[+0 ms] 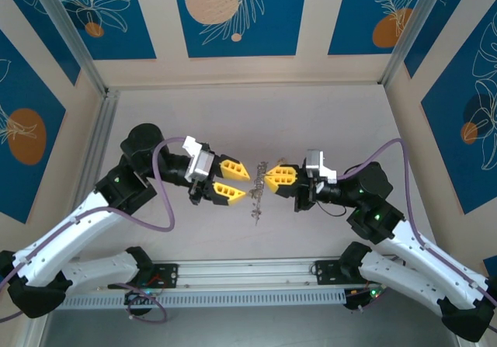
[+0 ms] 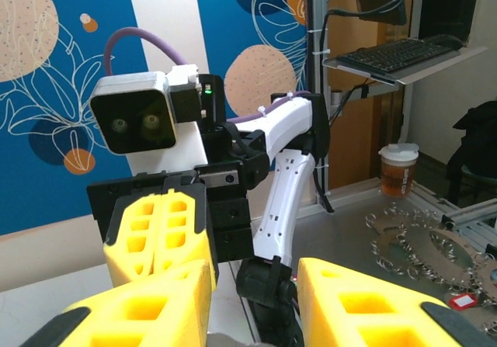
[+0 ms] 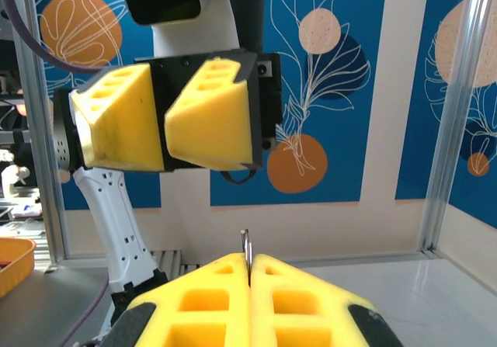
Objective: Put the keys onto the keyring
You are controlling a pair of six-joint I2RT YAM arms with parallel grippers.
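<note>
Left gripper [image 1: 246,183]: jaws stood apart, nothing between them;
Right gripper [image 1: 268,178]: fingers were pressed together on a thin metal edge [image 3: 246,248]; ring or key could not be told;
Keys [image 1: 256,204]: silvery bunch lay between both grippers' tips, trailing towards the arm bases.

The left arm [image 1: 78,227], at eight o'clock, and right arm [image 1: 419,258], at four, are white shells with black joints and purple cables [image 1: 171,140]. The left gripper [image 1: 246,182] and right gripper [image 1: 266,178] have blocky yellow fingers [image 1: 231,193].

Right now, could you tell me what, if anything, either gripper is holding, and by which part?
The right gripper pinches a thin metal rim, likely the keyring; the left gripper holds nothing.
</note>
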